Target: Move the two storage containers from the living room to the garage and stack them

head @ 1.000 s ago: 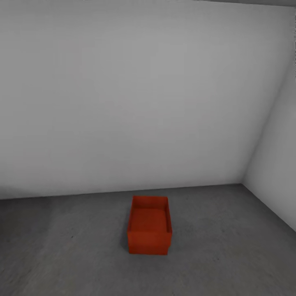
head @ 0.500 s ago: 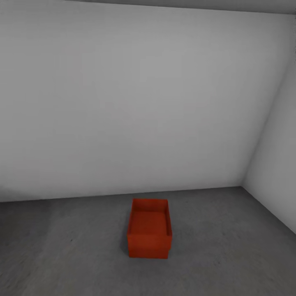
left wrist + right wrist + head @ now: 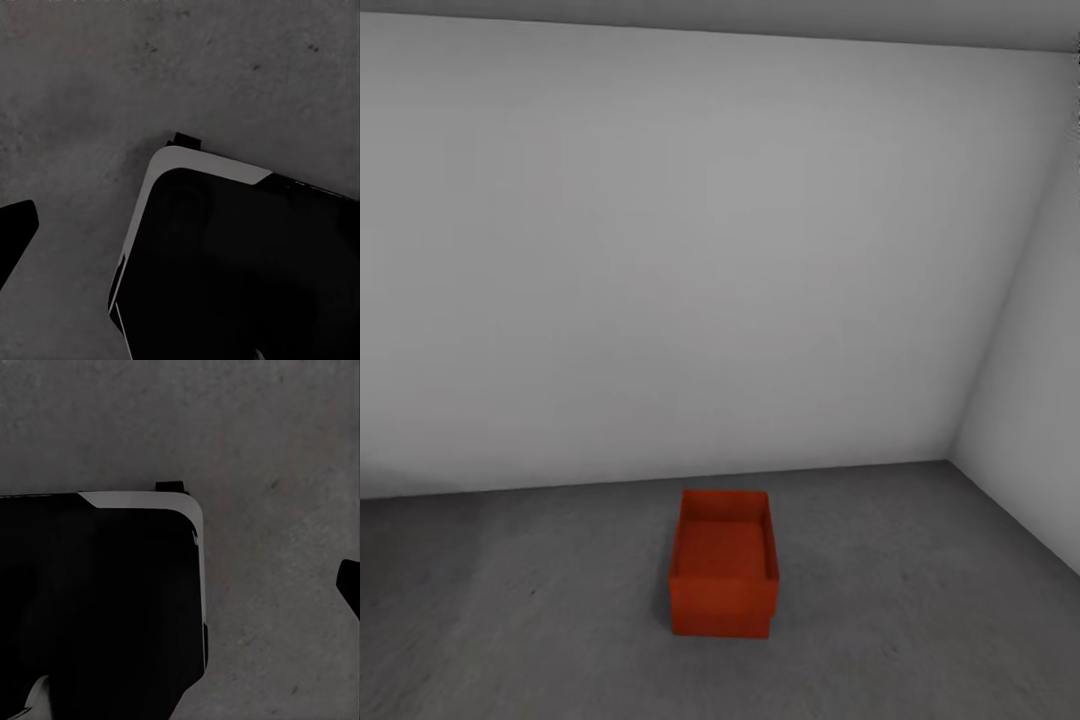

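Well, container: one red-orange storage container (image 3: 723, 563) sits open-topped on the concrete floor (image 3: 510, 620), near the grey wall (image 3: 660, 250).
Fingers: hardly visible; grip state, cannot tell.
Robot base (image 3: 247, 270): dark, cropped.

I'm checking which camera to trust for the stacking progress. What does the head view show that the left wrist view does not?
Head view alone: a red-orange storage container standing open side up on the floor, near the corner of two plain white-grey walls.
Left wrist view alone: the robot's dark base with its pale edge, seen from above.
Shared: the mottled dark grey concrete floor.
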Robot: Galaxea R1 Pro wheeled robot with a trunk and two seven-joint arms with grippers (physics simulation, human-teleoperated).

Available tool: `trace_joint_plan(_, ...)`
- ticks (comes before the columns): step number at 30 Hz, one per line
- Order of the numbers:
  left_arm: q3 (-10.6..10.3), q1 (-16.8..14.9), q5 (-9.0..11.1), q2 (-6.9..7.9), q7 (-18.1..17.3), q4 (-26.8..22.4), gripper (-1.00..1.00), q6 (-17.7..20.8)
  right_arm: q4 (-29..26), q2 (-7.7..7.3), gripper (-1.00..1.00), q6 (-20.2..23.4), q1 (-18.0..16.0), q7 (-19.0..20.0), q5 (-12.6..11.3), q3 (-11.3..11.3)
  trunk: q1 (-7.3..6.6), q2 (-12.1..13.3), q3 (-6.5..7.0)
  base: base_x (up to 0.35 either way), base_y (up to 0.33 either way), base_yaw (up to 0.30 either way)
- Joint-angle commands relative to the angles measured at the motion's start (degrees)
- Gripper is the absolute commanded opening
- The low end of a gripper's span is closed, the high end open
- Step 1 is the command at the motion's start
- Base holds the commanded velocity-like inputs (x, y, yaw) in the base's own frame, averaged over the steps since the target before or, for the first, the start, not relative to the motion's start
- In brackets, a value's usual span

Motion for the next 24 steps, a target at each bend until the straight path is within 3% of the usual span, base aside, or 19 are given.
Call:
trace_joint_plan(1,0.26,-0.02,0.14,0.00,0.08,0.05,1.00,-0.17,0.18,-0.07,1.00,-0.25,-0.05,-0.02,-0.55,0.45,0.02,-0.03,0.07,0.000,0.000,0.000)
trace_joint_plan(24,0.26,0.16,0.40,0.09,0.60,0.05,1.00,-3.32,0.17,-0.49,1.00,-0.24,-0.05,0.20,0.39,0.78,0.02,-0.03,2.16,0.000,0.000,0.000)
